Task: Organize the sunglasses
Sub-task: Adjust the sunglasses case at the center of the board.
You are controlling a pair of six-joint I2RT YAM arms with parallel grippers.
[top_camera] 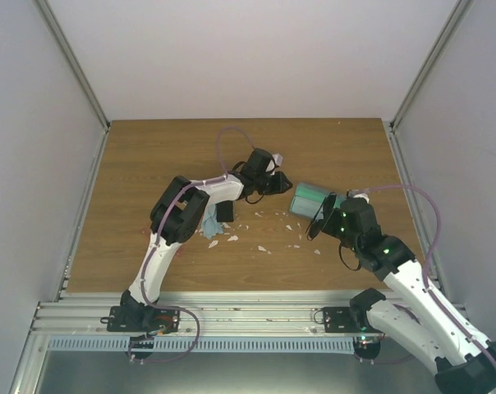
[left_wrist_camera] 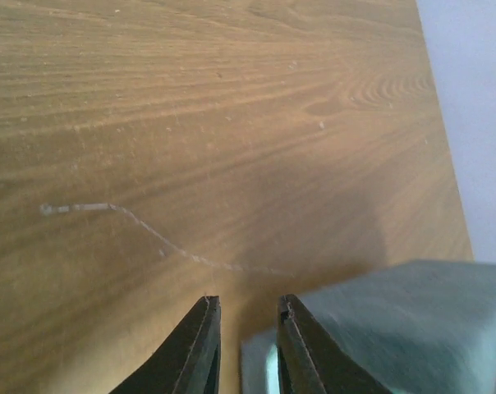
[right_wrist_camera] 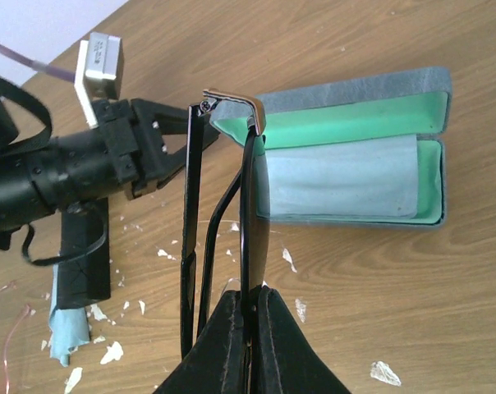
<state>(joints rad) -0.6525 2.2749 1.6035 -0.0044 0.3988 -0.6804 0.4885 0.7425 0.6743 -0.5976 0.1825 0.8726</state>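
The sunglasses [right_wrist_camera: 254, 197] were off the table [top_camera: 149, 164], clamped on edge in the right gripper [right_wrist_camera: 248, 300], whose fingers were closed tight on one end of the frame; the other end pointed straight away from the wrist. The open case [right_wrist_camera: 379, 123] lay right of the table's centre, about midway between the near and far edges, green lining up and a pale blue cloth [right_wrist_camera: 338, 176] inside. What mattered for the coming move was the crossing of axes; in the right wrist view the glasses' long axis ran nearly square to the case's, with their free end over the case end nearer the table's left edge, so I judged a turn of the wrist would be needed before they could go in lengthwise. One temple also stood apart from the front rather than folded flat. The left gripper was plainly the nearer to the case; it [right_wrist_camera: 178, 139] reached in from the left-edge side to that same case end. Its fingers [left_wrist_camera: 301, 345] stood only narrowly apart in the left wrist view, with a pale corner of the case showing low between them; whether they pinched it I could not tell. That view showed the case's grey outside [left_wrist_camera: 412, 320] and bare wood but no glasses; the overhead view showed the glasses [top_camera: 320, 217] only as a thin dark loop. A black oblong object [top_camera: 224, 212] on a blue cloth [top_camera: 210, 223] lay left of centre.
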